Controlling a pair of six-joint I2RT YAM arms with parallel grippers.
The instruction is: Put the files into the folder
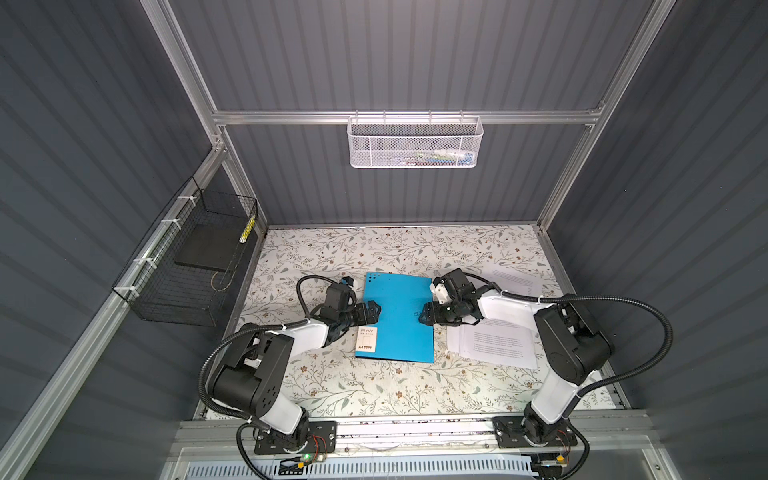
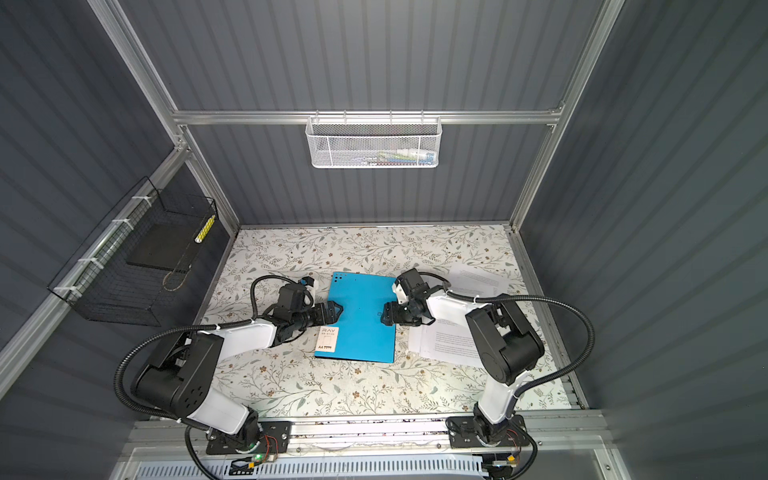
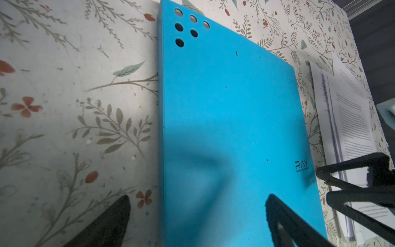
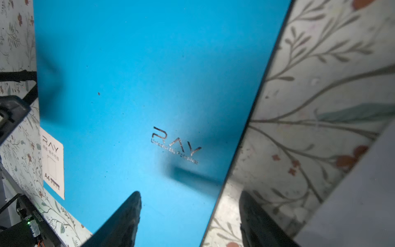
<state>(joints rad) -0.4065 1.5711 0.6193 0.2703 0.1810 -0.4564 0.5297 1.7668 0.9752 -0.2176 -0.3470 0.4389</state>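
Observation:
The blue folder (image 1: 397,320) (image 2: 359,320) lies closed and flat in the middle of the table, with its white label sticker (image 1: 366,337) at the near left corner. My left gripper (image 1: 376,312) (image 3: 198,198) is open and straddles the folder's left edge: one finger over the blue cover (image 3: 224,117), the other over the tablecloth. My right gripper (image 1: 426,314) (image 4: 190,193) is open too and straddles the right edge near the RAY logo (image 4: 175,145). The files (image 1: 494,345) (image 2: 453,343) (image 3: 350,115) lie right of the folder, partly under my right arm.
A further printed sheet (image 1: 515,280) lies behind the right arm. A black wire basket (image 1: 137,286) on the left wall holds a black slab (image 1: 205,249). A white mesh basket (image 1: 415,141) hangs on the back rail. Grey walls close in the table on three sides.

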